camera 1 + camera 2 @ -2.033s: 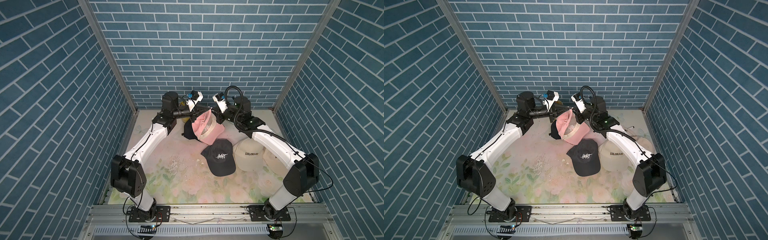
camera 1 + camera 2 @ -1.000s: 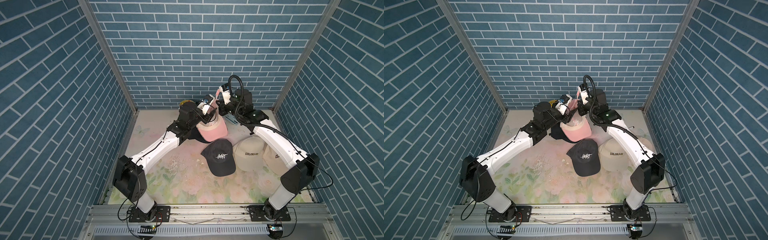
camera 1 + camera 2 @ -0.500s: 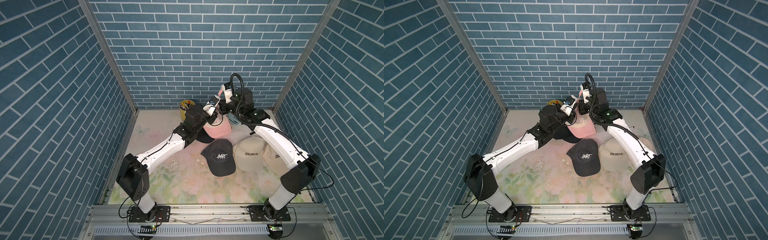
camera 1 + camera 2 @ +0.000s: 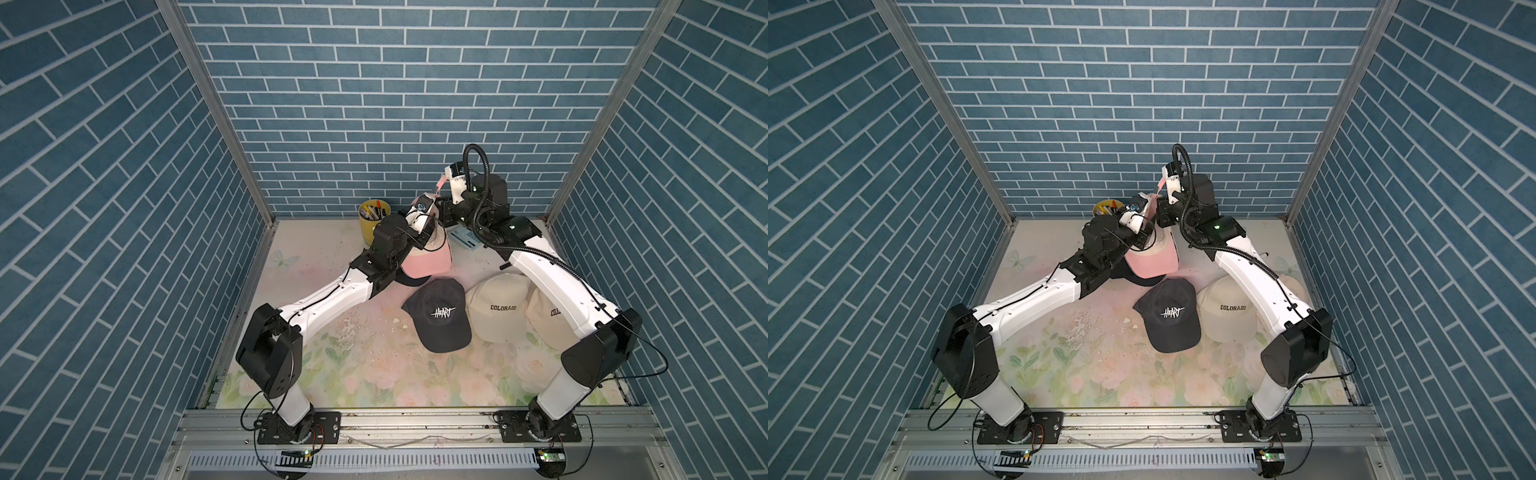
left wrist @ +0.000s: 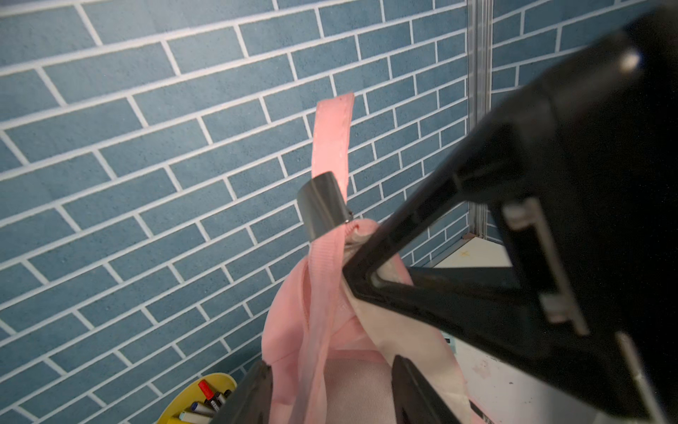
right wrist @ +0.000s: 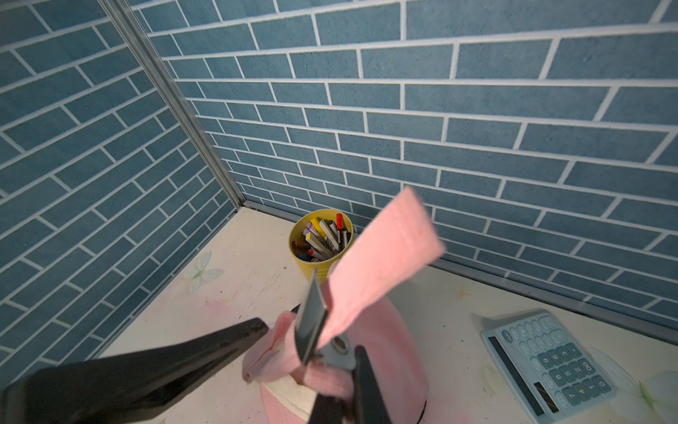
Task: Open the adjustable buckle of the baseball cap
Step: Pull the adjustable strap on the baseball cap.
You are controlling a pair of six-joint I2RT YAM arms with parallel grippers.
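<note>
The pink fabric baseball cap (image 4: 424, 264) is held up by its rear at the 12 o'clock end of the floral tabletop (image 4: 316, 266), with the yellow pen cup (image 4: 368, 232) at its 10 o'clock and the dark navy cap lettered HEART (image 4: 440, 316) at its 6 o'clock. The right gripper (image 6: 343, 370) is clamped tight on the cap's rear band just beside the grey metal buckle (image 5: 323, 205), above which the flat pink strap (image 5: 332, 136) sticks up. The left gripper (image 5: 330, 367) is seen with its black fingers (image 5: 257, 396) spread apart on either side of the cap's rear.
</note>
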